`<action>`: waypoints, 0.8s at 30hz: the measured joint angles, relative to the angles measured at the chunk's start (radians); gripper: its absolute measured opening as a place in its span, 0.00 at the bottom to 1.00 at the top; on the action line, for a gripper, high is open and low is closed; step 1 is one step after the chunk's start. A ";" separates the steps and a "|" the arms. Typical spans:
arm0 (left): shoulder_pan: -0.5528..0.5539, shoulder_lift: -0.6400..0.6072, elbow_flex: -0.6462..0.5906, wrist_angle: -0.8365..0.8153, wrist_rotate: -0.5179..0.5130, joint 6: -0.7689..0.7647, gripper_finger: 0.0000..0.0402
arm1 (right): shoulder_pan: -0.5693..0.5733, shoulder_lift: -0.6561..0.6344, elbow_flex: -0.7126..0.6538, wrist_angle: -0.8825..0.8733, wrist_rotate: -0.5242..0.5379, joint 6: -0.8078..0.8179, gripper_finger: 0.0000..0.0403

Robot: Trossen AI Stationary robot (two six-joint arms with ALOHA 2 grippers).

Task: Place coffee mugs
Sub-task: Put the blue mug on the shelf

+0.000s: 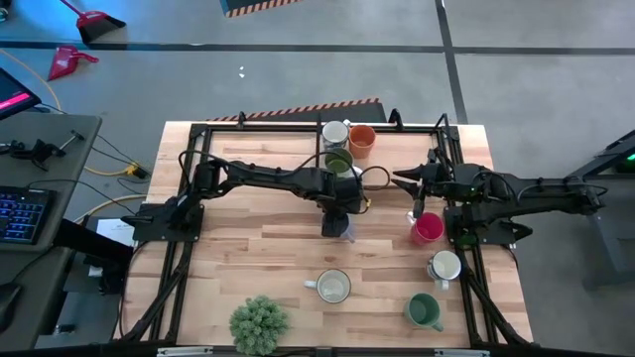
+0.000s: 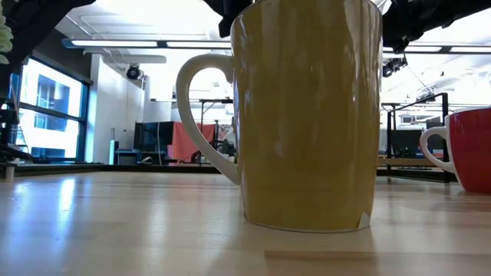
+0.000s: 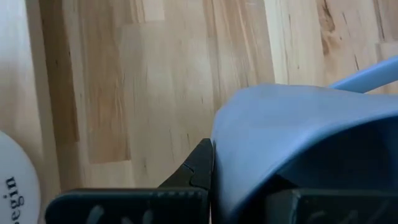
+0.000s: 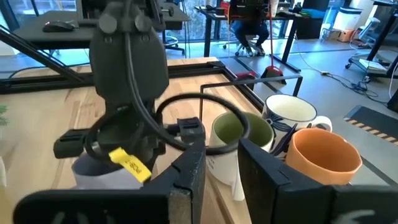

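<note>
My left gripper (image 1: 338, 224) reaches to the table's middle and is shut on a blue-grey mug (image 3: 298, 130), which also shows under it in the right wrist view (image 4: 93, 175). My right gripper (image 4: 221, 171) waits open at the right side, holding nothing and pointing toward the left arm. At the far edge stand a white mug (image 1: 335, 132), an orange mug (image 1: 362, 140) and an olive green mug (image 1: 339, 161). A magenta mug (image 1: 428, 228), another white mug (image 1: 445, 266), a dark green mug (image 1: 424, 310) and a cream mug (image 1: 333, 287) stand nearer. My left gripper pinches the blue-grey mug's wall at the rim (image 3: 219, 146), one finger (image 3: 198, 167) outside and the other seemingly inside. The fingers come steeply from above. The mug's handle (image 3: 367, 76) points away from the hold. Whether its base rests on the table does not show.
A bushy potted plant (image 1: 260, 324) stands at the near edge, left of the cream mug. A black frame (image 1: 198, 127) runs around the tabletop. A white round shape shows beside the held mug in the left wrist view. Bare wood lies on the table's left half.
</note>
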 joint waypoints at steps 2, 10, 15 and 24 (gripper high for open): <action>-0.003 0.000 -0.001 -0.008 0.000 0.009 0.02 | 0.000 0.000 0.000 0.000 0.000 -0.012 0.19; -0.019 0.000 -0.001 -0.008 0.031 0.001 0.02 | 0.000 0.000 0.000 0.009 0.000 -0.018 0.19; -0.022 0.011 -0.001 -0.027 0.041 -0.017 0.02 | 0.000 0.000 0.000 0.031 0.000 -0.016 0.19; -0.039 0.030 -0.001 -0.022 0.044 0.017 0.02 | 0.000 0.000 0.000 0.035 -0.002 -0.015 0.19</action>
